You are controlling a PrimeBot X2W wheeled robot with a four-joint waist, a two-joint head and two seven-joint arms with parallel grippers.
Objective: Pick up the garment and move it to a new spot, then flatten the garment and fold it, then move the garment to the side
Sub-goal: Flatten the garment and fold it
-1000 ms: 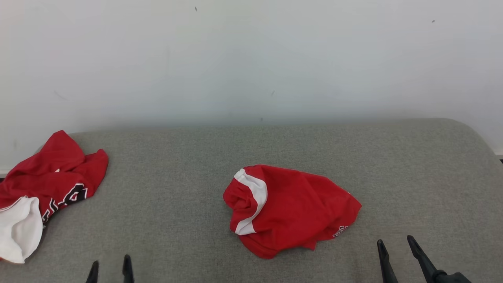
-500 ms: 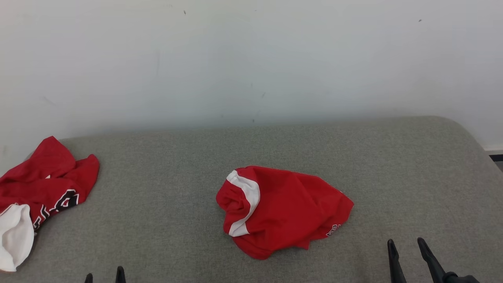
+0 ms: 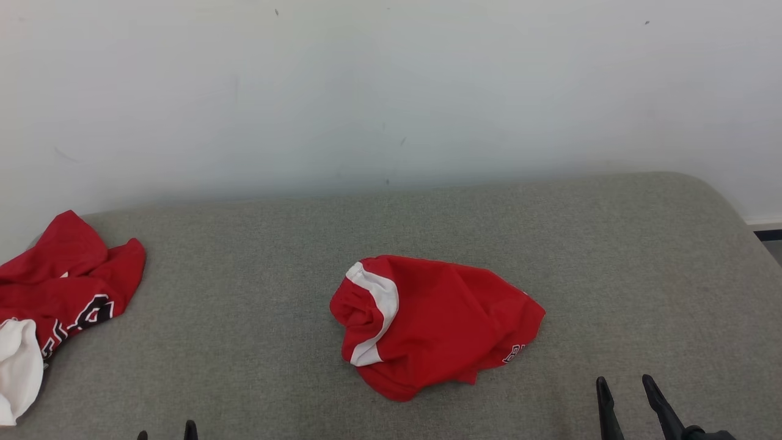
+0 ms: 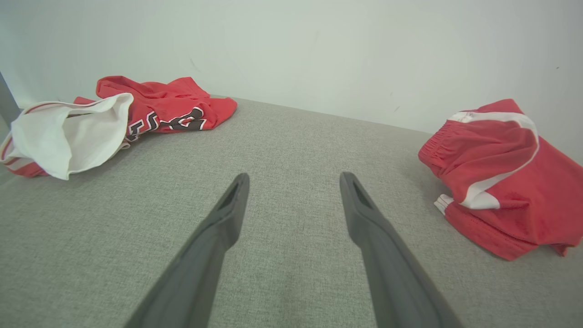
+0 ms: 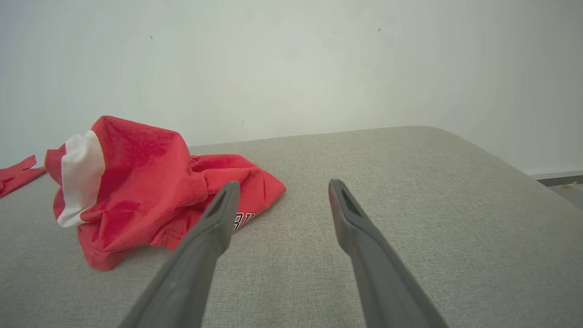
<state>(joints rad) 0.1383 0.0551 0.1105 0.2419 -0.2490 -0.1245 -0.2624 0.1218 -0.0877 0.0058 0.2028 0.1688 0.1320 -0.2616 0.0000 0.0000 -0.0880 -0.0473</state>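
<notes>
The garment (image 3: 440,324) is a crumpled red piece with a white stripe, lying in a heap in the middle of the grey padded surface (image 3: 275,269). It lies at the right in the left wrist view (image 4: 501,182) and at the left in the right wrist view (image 5: 136,182). My left gripper (image 3: 166,431) pokes just its fingertips over the bottom edge, well left of the garment; its fingers stand open and empty (image 4: 294,175). My right gripper (image 3: 624,382) sits low and to the right of the garment, open with nothing between its fingers (image 5: 282,182).
A second red garment (image 3: 61,281) with black lettering and a white lining lies bunched at the surface's far left edge (image 4: 114,118). A pale wall (image 3: 391,91) runs along the back. The surface rounds off at the right (image 3: 727,201), with floor beyond (image 3: 771,247).
The head camera has shifted, so the whole picture has slid left. Both grippers' fingertips show lower in the picture. Both garments lie as before.
</notes>
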